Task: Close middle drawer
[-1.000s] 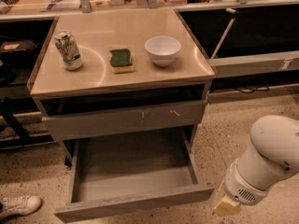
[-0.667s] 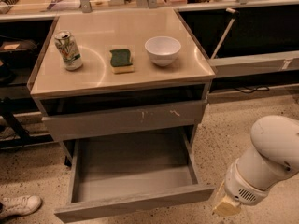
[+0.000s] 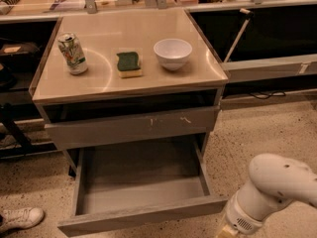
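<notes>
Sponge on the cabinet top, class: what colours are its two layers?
The sponge is green over yellow, camera view. The gripper sits bottom right, by the middle drawer.

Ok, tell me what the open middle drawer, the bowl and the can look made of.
Middle drawer: likely wood painted matte grey, judging by its flat board front and box sides. Bowl: probably glazed ceramic, white with a soft sheen, though plastic is possible. Can: thin printed metal with a shiny rim. The claw sits at the bottom right, beside the drawer's front corner.

Can (image 3: 72,52), sponge (image 3: 129,63), bowl (image 3: 173,53) on cabinet top (image 3: 148,29)
</notes>
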Tool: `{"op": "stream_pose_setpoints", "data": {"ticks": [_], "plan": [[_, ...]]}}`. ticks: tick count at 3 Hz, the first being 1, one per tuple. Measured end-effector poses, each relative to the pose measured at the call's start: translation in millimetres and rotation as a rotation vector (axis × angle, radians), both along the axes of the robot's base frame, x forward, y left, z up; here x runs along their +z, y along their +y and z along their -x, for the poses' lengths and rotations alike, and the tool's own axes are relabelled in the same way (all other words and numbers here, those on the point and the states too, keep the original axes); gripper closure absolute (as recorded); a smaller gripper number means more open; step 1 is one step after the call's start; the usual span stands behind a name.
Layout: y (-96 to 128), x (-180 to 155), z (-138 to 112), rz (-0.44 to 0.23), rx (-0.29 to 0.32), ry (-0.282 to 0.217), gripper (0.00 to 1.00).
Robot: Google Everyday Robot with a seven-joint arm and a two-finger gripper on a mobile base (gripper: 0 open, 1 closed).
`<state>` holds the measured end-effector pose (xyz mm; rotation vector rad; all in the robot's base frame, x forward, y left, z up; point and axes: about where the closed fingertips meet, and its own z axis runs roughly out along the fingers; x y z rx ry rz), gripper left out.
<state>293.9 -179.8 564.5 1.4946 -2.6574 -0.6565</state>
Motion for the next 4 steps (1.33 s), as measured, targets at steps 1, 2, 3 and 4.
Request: {"op": "stream_pose_setpoints", "data": {"ticks": [1, 2, 3, 4], "plan": [[8.8, -32.9, -7.1, -0.04, -0.031, 0.002, 1.0], [9.3, -40.9, -2.3, -0.052, -0.043, 0.018, 1.0], [22.6, -70.6, -6.5, -0.083, -0.056, 0.011, 1.0], [33.7, -106.3, -23.8, -0.109, -0.069, -0.004, 1.0]]}}
